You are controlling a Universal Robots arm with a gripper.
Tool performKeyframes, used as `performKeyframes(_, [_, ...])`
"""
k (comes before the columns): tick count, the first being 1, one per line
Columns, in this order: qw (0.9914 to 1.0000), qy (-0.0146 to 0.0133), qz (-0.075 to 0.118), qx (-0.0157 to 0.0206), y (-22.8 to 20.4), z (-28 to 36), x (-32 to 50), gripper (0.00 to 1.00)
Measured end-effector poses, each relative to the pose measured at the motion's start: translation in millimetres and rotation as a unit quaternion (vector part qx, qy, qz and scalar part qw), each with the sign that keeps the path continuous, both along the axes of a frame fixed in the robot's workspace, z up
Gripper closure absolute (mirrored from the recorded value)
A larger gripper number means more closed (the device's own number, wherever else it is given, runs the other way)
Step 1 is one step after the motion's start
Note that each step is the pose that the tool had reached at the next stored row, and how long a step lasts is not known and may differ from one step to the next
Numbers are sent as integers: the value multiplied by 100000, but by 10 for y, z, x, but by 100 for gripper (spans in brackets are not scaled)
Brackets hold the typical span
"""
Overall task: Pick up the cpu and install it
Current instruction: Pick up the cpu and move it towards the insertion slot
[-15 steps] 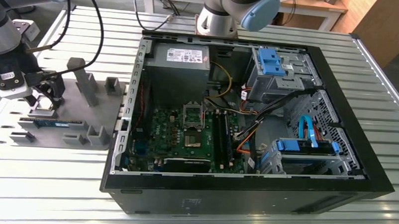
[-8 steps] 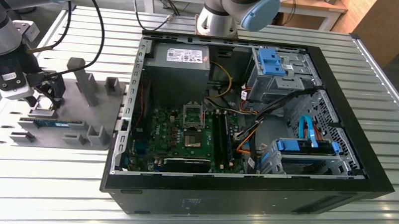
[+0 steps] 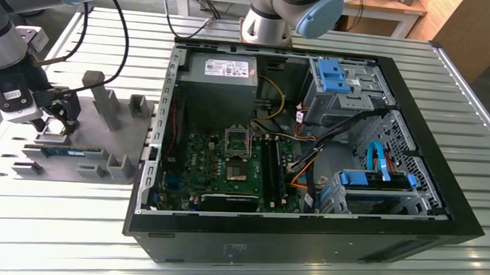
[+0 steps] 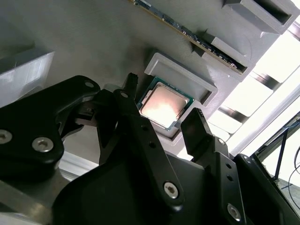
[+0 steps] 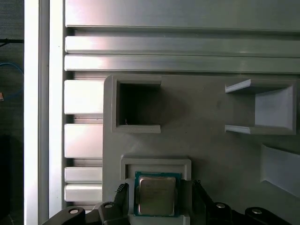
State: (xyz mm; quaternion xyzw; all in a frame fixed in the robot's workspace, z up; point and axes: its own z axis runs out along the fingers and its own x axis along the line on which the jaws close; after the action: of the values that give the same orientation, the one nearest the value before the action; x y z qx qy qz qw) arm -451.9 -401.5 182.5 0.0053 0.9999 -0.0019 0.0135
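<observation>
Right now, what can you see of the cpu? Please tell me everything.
The cpu is a flat square chip with a shiny silver-grey metal top and a green edge. It lies flat in a shallow pocket of the grey fixture plate. The open tool hangs over it, one finger on either side, not touching.

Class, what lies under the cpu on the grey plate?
The cpu sits in a grey raised frame on the plate. The frame's floor beneath the chip is covered, so unseen.

Table: a slatted aluminium table (image 3: pixel 62 229) is stretching across the exterior view, catching pale light along its ribs.
Behind: a wooden desk (image 3: pixel 388 7) is standing beyond it.
Corner: a wooden panel (image 3: pixel 469 32) is rising at the exterior view's right.
</observation>
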Motion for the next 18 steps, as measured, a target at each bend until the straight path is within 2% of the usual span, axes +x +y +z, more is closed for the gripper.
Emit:
performKeyframes(12, [100000,-1,3,-39,0,-7,0,36])
performKeyframes(15, [100000,1,3,-43,0,-6,0,37])
performKeyframes(16, [100000,-2,3,-43,0,-6,0,44])
performKeyframes(18, [100000,0,3,-43,0,-6,0,44])
